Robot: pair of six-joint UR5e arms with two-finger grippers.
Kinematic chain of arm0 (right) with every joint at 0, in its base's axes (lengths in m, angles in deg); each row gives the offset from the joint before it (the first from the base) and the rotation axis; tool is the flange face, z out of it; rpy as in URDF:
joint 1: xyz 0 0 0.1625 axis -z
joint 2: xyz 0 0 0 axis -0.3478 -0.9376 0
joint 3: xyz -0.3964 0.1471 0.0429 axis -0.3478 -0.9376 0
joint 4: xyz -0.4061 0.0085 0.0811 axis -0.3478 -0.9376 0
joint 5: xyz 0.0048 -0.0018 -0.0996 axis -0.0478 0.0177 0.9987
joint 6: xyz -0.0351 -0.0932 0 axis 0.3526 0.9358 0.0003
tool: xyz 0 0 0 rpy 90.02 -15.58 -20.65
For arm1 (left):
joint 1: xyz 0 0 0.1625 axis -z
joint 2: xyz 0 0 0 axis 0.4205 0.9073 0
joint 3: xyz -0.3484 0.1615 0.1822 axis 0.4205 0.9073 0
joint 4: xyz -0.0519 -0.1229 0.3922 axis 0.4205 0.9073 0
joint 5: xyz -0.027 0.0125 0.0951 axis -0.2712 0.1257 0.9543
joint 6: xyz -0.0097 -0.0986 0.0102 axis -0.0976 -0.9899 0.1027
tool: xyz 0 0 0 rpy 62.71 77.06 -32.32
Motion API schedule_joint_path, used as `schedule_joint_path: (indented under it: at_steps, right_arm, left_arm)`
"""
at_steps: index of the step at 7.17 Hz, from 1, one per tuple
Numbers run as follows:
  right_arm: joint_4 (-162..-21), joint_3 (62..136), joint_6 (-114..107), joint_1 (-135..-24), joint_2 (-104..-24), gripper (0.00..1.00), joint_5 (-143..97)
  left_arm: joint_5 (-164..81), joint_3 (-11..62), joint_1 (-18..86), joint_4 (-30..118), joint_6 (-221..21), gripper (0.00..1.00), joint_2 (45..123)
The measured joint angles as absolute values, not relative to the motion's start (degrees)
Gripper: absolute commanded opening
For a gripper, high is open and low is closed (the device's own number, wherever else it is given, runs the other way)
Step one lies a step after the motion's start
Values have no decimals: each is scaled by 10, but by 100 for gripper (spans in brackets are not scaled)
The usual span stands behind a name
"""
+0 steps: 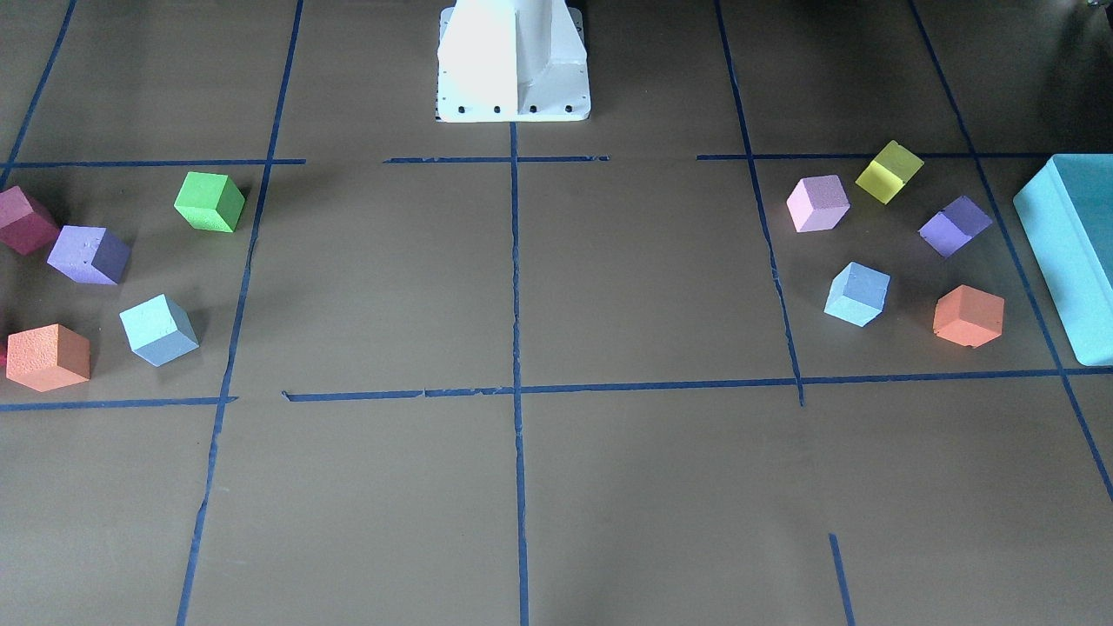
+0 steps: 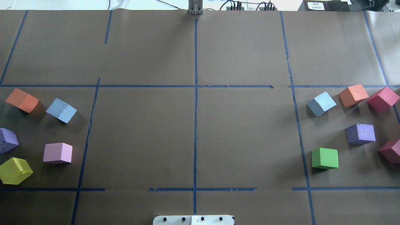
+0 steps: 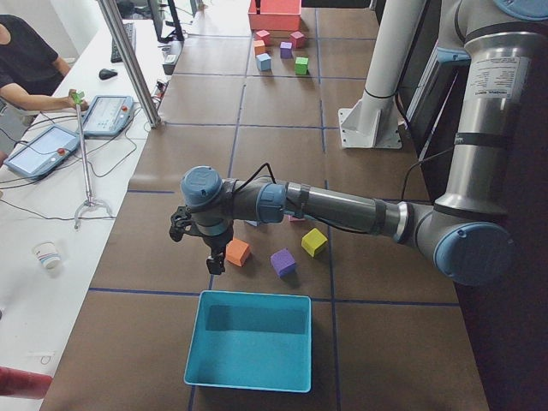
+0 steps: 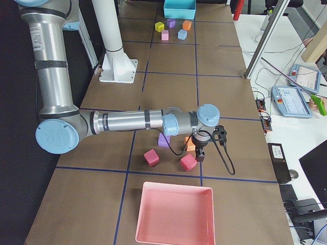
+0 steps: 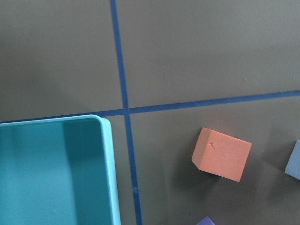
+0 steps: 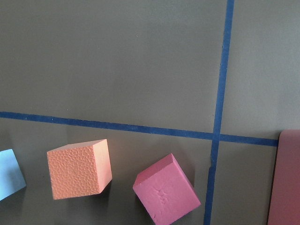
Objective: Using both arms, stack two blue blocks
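One pale blue block (image 2: pixel 61 110) lies on the table's left side, among other cubes; it also shows in the front view (image 1: pixel 856 294) and at the left wrist view's right edge (image 5: pixel 294 161). The other blue block (image 2: pixel 322 103) lies on the right side, also in the front view (image 1: pixel 158 329) and at the right wrist view's left edge (image 6: pixel 9 174). The left gripper (image 3: pixel 216 262) hangs above the orange cube (image 3: pixel 237 252) near the teal box. The right gripper (image 4: pixel 200 155) hangs above the cubes near the pink tray. Both grippers show only in the side views, and both are open.
A teal box (image 1: pixel 1074 252) stands at the table's left end and a pink tray (image 4: pixel 173 214) at its right end. Orange, purple, pink, yellow, green and crimson cubes lie around both blue blocks. The white pedestal (image 1: pixel 513 61) stands at the robot's edge. An operator (image 3: pixel 26 60) sits across the table.
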State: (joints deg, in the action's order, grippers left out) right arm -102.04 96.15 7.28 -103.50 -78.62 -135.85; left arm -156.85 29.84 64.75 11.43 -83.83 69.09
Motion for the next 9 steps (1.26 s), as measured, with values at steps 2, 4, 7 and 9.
schedule_joint_path:
  at_steps: [2,4,7,9]
  right_arm:
    - [-1020,969,70,-1035,-786,100,-1359]
    - [-1020,972,68,-1036,-786,100,-1360]
    - [-1019,977,67,-1036,-787,100,-1361]
    - [-1017,980,68,-1033,-789,100,-1361]
  left_arm:
    - [-1565,298,655,115,-839,100,690]
    - [-1562,301,655,114,-842,100,690]
    - [-1569,305,651,116,-843,100,690]
    - [-1576,314,645,126,-840,100,674]
